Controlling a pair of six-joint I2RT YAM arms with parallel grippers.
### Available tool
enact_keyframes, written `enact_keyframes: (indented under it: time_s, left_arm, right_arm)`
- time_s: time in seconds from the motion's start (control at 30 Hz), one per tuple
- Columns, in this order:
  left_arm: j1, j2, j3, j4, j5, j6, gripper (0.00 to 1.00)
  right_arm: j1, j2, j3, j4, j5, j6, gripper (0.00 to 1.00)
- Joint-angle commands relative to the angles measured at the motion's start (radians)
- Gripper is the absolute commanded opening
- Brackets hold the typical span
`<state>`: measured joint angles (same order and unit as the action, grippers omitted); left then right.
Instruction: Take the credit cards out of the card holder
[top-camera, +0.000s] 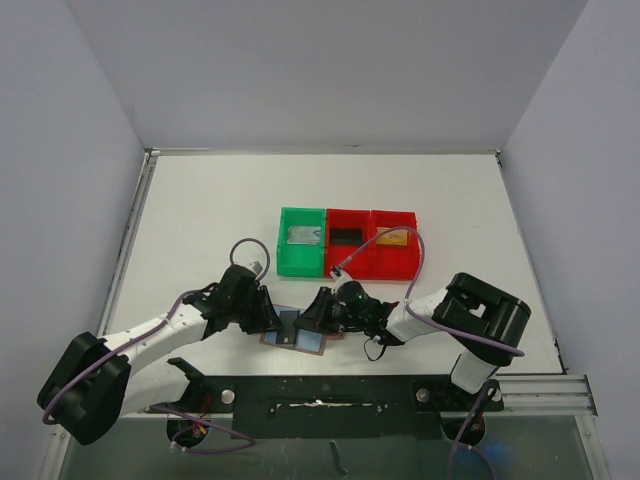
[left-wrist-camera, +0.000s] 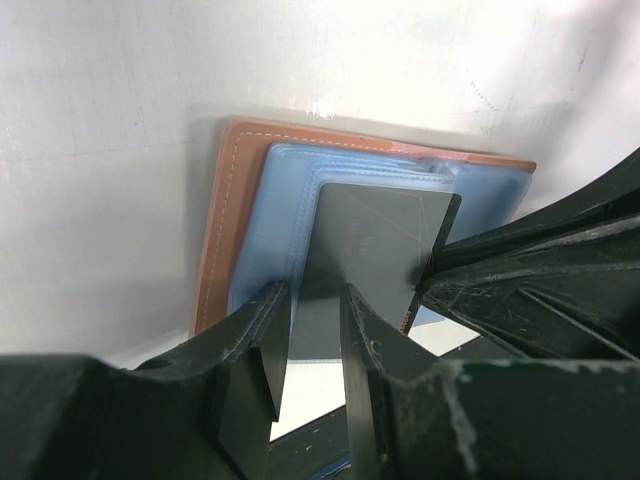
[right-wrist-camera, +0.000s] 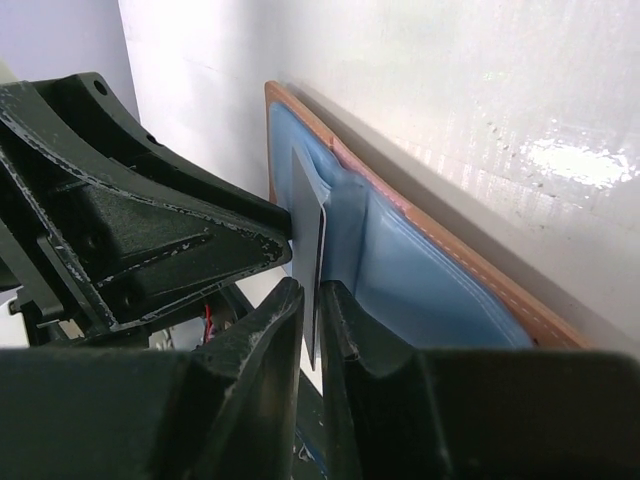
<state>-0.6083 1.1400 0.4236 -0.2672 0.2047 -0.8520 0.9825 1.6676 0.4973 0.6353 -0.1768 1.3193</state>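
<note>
1. Nearest the arm bases, the card holder (left-wrist-camera: 225, 230) lies open and flat on the white table (top-camera: 220, 210) between the 2 grippers: brown stitched leather outside, blue lining (left-wrist-camera: 280, 230) inside.
2. The left gripper (left-wrist-camera: 310, 300) has its fingers partly apart and grips the holder. Its tips are down on the holder at the pocket mouth, so my guess is it's holding the holder in place.
3. There's 1 dark card (left-wrist-camera: 385, 235) sticking partway out of the blue pocket. That's the credit card being worked on.
4. The right gripper (right-wrist-camera: 312, 290) comes in from the other side, jaws nearly together with the card's edge between them. It looks like a pinch, but there's a dark sliver beside the card, so I can't tell if it's actually clamped.
5. I'd call this step "pull the last visible card out" - well along, not finished.
6. The next move needs a firm pinch first. Then slide the card out along the pocket, not upward, while the left keeps the holder from dragging along.
7. Further back sit 3 bins in a row: a green bin (top-camera: 285, 262) with a silver-grey card (top-camera: 302, 236), a red bin (top-camera: 349, 262) with a black card (top-camera: 347, 234), and another red bin (top-camera: 396, 262) with a gold-tan card (top-camera: 393, 237). So 3 cards are out already.
8. I can't read any writing - there's a faint mark on the dark card, too dim to make out. No brand shows on the holder or the bins.
</note>
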Motion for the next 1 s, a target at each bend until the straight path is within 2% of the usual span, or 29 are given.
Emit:
enact_keyframes:
  time_s: [0.0,0.2,0.37,0.5,0.73,0.97]
  left_arm:
    - [-0.003,0.005,0.035,-0.013,-0.034,0.025,0.25]
    - [-0.003,0.003,0.038,-0.016,-0.036,0.024,0.25]
    - [-0.003,0.0,0.039,-0.023,-0.041,0.027,0.25]
    - [-0.003,0.001,0.039,-0.017,-0.036,0.021,0.25]
    - [-0.004,0.008,0.047,-0.019,-0.034,0.025,0.25]
    - [-0.004,0.0,0.041,-0.015,-0.032,0.02,0.25]
  right_arm:
    - [-0.005,0.006,-0.011,0.069,-0.011,0.011,0.15]
    - [-0.008,0.006,-0.012,0.046,-0.019,0.014,0.1]
    - [-0.013,-0.01,-0.027,0.049,-0.026,0.012,0.09]
    - [-0.018,-0.019,-0.028,0.052,-0.033,0.009,0.16]
    - [-0.019,-0.012,-0.016,0.053,-0.035,0.004,0.15]
    - [-0.019,0.026,-0.001,0.045,-0.04,0.025,0.22]
